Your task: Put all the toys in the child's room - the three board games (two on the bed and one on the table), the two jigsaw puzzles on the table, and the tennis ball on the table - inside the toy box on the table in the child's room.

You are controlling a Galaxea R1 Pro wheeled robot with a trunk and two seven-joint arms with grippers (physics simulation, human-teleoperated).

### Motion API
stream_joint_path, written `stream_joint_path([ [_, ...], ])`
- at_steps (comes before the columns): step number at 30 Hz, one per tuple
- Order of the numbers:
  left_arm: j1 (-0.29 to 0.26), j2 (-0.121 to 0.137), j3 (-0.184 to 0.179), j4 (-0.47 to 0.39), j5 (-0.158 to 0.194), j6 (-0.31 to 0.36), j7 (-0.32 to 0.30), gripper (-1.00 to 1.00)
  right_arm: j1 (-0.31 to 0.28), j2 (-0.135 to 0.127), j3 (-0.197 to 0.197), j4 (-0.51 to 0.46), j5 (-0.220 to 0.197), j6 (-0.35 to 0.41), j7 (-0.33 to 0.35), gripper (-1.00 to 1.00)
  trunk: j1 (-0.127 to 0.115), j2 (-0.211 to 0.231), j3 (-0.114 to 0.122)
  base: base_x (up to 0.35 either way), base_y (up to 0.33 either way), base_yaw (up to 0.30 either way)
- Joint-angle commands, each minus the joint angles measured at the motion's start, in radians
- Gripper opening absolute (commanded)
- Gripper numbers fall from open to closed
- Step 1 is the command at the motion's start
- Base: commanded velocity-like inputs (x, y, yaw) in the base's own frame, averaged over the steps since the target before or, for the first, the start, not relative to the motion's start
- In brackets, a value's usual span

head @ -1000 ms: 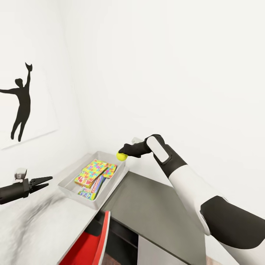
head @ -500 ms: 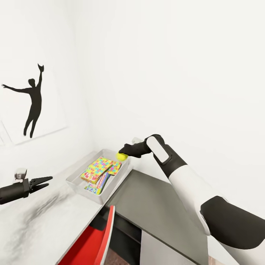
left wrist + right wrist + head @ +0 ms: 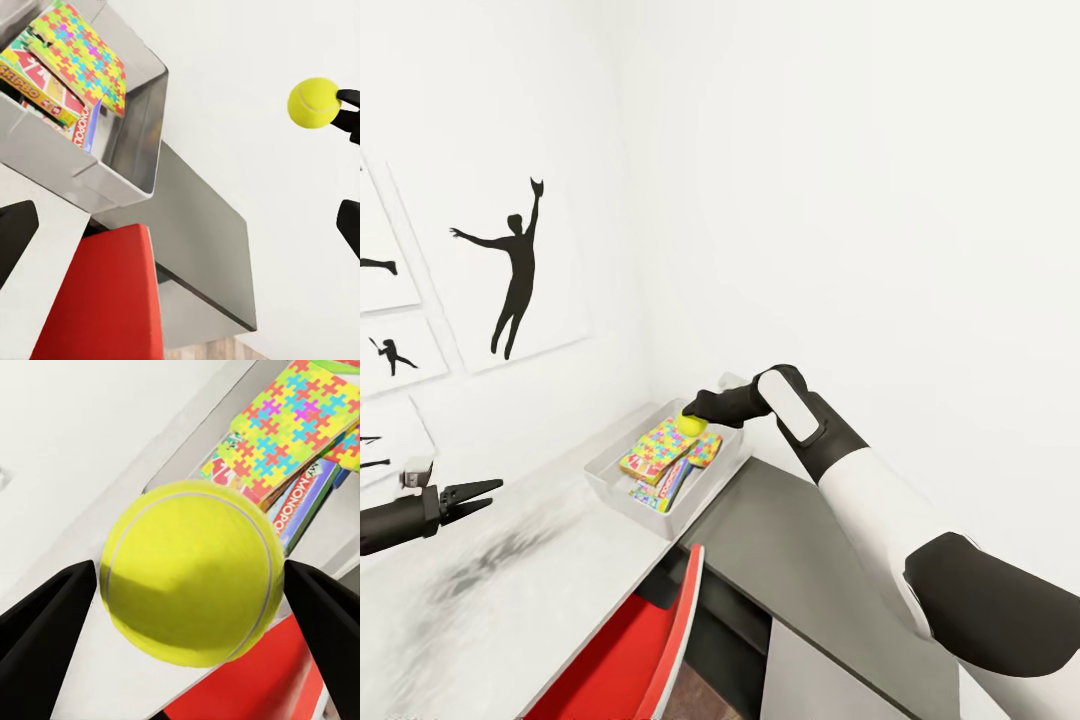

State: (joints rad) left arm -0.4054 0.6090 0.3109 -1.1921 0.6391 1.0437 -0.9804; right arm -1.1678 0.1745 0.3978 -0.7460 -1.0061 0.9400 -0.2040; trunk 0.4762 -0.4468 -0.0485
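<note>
we hold the tennis ball (image 3: 691,424) pinched in our right end effector (image 3: 697,414), over the near rim of the toy box (image 3: 622,493) at the far end of the desk (image 3: 510,590); in the right wrist view the ball (image 3: 192,577) sits between both fingers. left end effector (image 3: 472,496) hangs spread and empty over the desk, well apart from the box. box already has puzzle slabs (image 3: 665,446) on top, with skip-bo (image 3: 34,82) and monopoly (image 3: 88,124) boxes under them. looks like the ball is the last item, drop not yet done. we can't count all 3 games or both puzzles, the stack hides the lower ones. red chair (image 3: 630,660) is cut off.
</note>
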Motion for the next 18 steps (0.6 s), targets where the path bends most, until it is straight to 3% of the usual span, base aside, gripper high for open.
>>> stream_joint_path([
  [1,-0.001,0.0,0.001,0.0,-0.003,0.003,-0.004,1.0,-0.001,0.0,0.001,-0.001,-0.009,0.002,-0.01,-1.0,0.001,-0.002,-0.002,-0.008,0.0,0.026],
  [13,-0.001,0.001,0.001,0.0,-0.003,0.003,-0.004,1.0,-0.001,0.0,0.001,-0.004,-0.01,0.001,-0.011,-1.0,0.001,-0.002,-0.002,-0.001,0.0,0.005],
  [18,-0.001,0.001,0.001,0.0,-0.003,0.003,-0.004,1.0,-0.001,0.0,0.001,-0.004,-0.01,0.002,-0.011,-1.0,0.001,-0.002,-0.002,0.0,0.0,0.155],
])
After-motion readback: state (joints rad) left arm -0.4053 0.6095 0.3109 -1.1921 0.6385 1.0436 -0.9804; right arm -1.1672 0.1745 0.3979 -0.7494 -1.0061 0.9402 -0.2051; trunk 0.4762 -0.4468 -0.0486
